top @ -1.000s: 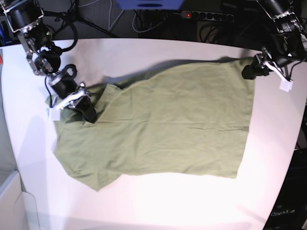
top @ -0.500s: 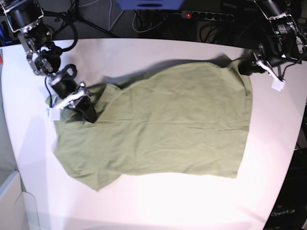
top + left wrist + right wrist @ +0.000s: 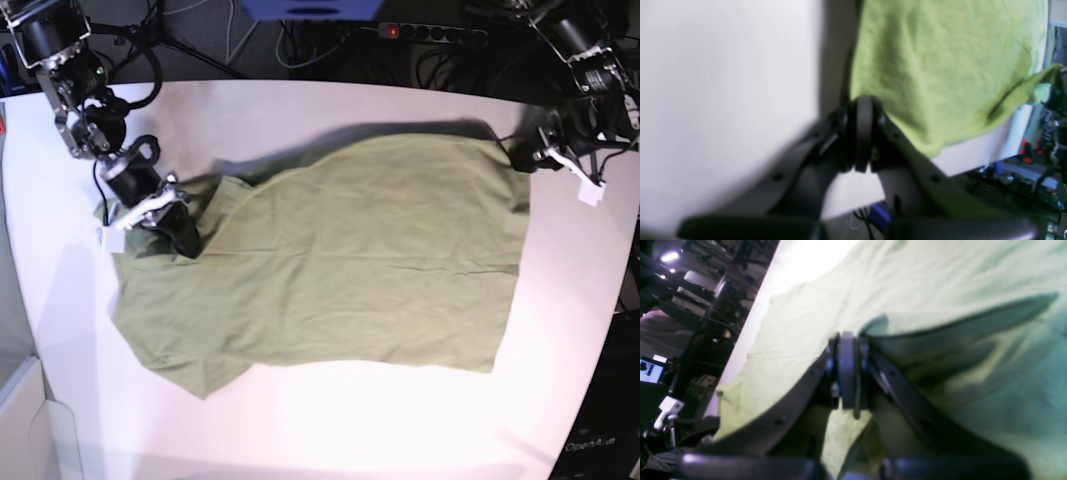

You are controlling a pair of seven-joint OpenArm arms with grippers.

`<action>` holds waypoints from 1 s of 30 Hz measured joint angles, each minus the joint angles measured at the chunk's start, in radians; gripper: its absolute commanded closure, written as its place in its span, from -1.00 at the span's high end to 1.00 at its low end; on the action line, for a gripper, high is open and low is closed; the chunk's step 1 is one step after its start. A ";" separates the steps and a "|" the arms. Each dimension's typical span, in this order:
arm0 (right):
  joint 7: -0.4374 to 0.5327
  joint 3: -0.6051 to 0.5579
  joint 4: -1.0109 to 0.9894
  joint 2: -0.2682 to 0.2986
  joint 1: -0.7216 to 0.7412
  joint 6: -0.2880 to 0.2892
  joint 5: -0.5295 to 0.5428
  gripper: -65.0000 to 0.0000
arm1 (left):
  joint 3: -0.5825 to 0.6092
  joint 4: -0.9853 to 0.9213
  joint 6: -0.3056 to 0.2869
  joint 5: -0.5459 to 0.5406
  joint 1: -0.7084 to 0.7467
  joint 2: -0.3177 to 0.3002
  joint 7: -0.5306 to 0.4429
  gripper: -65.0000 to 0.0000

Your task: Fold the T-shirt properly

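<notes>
The broad white table [image 3: 330, 420] was covered across its middle by the soft, wrinkled olive-green cotton T-shirt [image 3: 350, 260], spread nearly flat, a sleeve pointing toward seven o'clock in the base view. At nine o'clock the shirt's edge was pinched by the black right gripper [image 3: 183, 232], its jaws pressed together on a raised fold of cloth [image 3: 880, 323]. At two o'clock the shirt's far corner was clamped by the black left gripper [image 3: 522, 157], whose jaws were closed on the hem [image 3: 853, 93].
</notes>
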 measured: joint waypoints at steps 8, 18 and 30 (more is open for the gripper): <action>0.002 0.000 -0.001 -0.004 0.024 0.000 0.000 -0.96 | 0.003 0.000 -0.001 0.000 -0.090 0.057 -0.002 -0.91; -0.002 -0.002 -0.063 -0.014 0.057 0.001 0.000 -0.96 | 0.004 -0.005 -0.001 0.010 -0.151 0.125 0.003 -0.91; -0.003 -0.003 -0.112 -0.014 0.103 -0.001 0.000 -0.96 | -0.130 -0.004 0.000 0.003 -0.245 0.217 0.000 -0.91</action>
